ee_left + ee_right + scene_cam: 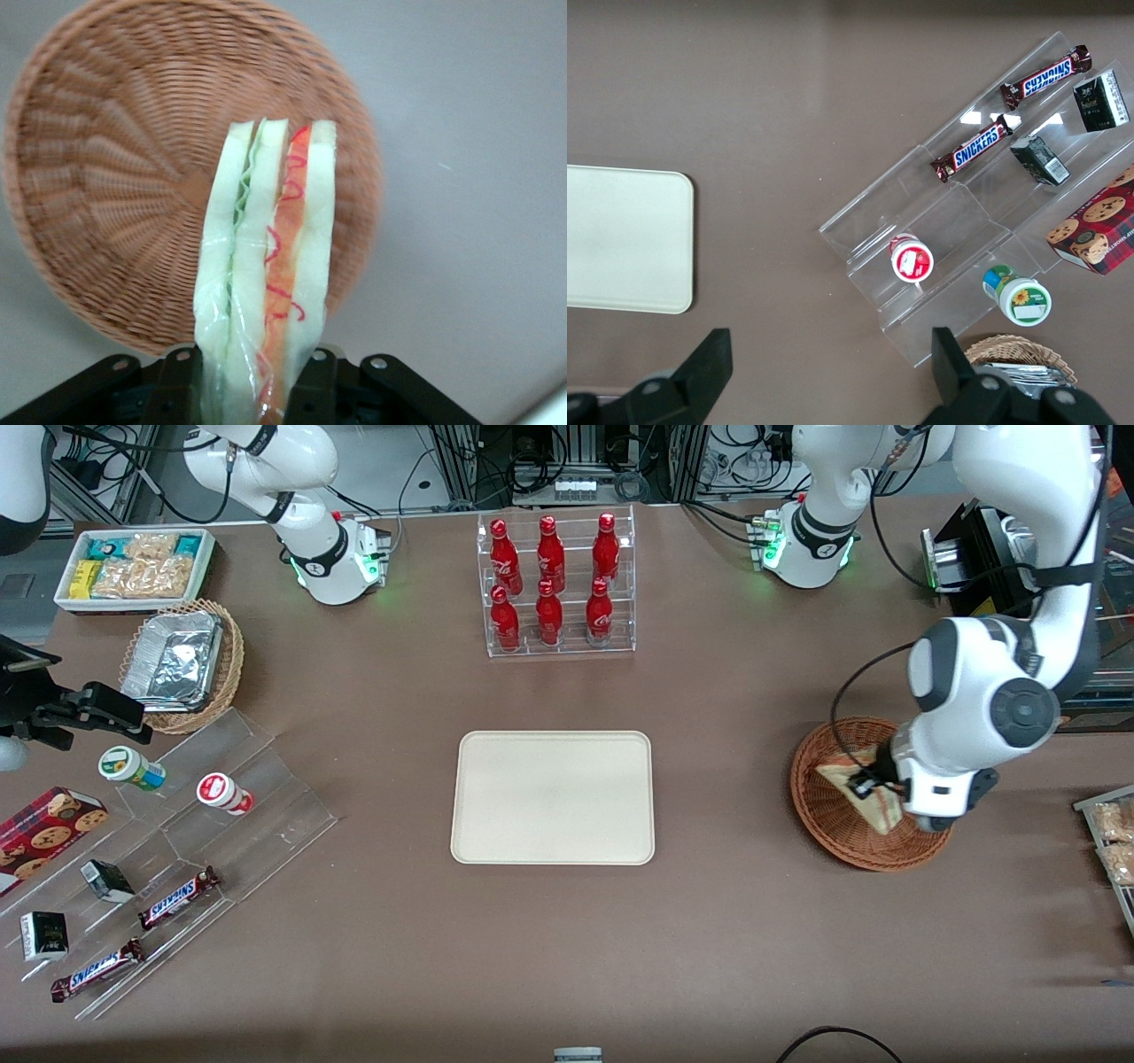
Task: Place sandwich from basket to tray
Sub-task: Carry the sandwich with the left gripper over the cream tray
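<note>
- The gripper (873, 786) is clamped on the sandwich (864, 795), above the basket (828, 819).
- Only the wrist view shows both fingers (182, 381) pinching the bread.
- The tray (554, 797) lies well apart.

The gripper (873, 786) grips the sandwich (864, 797) over the basket (828, 828), well apart from the tray (553, 797).

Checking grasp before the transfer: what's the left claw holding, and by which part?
The claw is shut on the sandwich, pinching one end across its bread faces, over the basket. The filling edge faces the wrist camera.
</note>
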You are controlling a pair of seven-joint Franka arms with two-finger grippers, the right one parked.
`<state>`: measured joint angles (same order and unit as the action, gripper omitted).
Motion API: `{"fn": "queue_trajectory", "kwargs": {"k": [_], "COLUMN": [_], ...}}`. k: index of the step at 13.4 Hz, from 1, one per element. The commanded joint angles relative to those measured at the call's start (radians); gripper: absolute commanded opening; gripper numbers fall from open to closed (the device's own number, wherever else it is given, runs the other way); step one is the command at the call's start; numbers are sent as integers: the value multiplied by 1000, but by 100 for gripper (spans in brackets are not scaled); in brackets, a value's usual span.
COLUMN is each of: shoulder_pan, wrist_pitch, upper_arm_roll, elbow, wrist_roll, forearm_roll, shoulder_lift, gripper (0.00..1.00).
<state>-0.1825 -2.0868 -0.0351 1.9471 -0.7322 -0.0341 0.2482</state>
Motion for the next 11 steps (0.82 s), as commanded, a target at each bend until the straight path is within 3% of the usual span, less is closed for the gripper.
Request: {"fn": "queue_trajectory", "kwargs": {"k": [1,6,11], "shoulder_pan": [-119,-308,-354], "wrist_pitch": [39,36,-21], "upper_arm_roll": [-11,4,152], "elbow": [-126,-364,-520], "wrist_roll": [-7,-1,66], "forearm_roll": [2,-35,-37], "shoulder_lift": [75,279,439], "gripper": [31,27,25]}}
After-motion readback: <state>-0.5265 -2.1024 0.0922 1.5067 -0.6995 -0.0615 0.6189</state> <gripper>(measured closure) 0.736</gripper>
